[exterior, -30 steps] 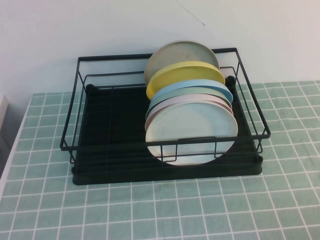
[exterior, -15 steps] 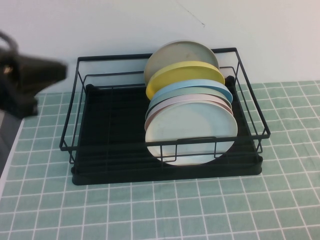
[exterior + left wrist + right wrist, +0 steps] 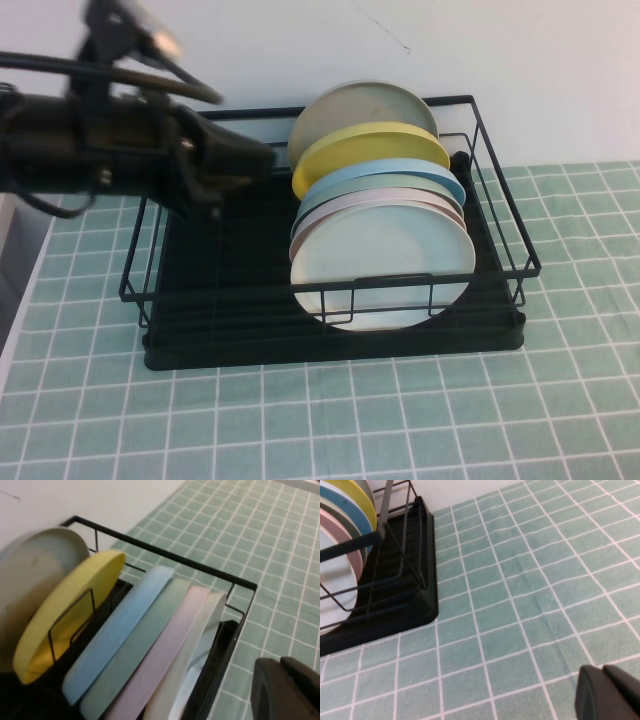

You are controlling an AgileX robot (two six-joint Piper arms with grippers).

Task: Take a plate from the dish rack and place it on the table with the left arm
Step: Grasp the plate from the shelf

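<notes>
Mint-white plate (image 3: 385, 265), smooth, raised rim

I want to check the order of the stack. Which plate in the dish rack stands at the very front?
The pale mint-white plate, ahead of the pink plate. The left gripper hovers over the dish rack; the right gripper is above the table.

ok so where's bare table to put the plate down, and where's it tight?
Bare table runs along the near side of the dish rack, with more off its right end. Inside, the rack's left half is plate-free, but the left gripper hangs over it. Tight: the right half, where the plate fronts the stack. The right gripper hovers over bare tiles.
</notes>
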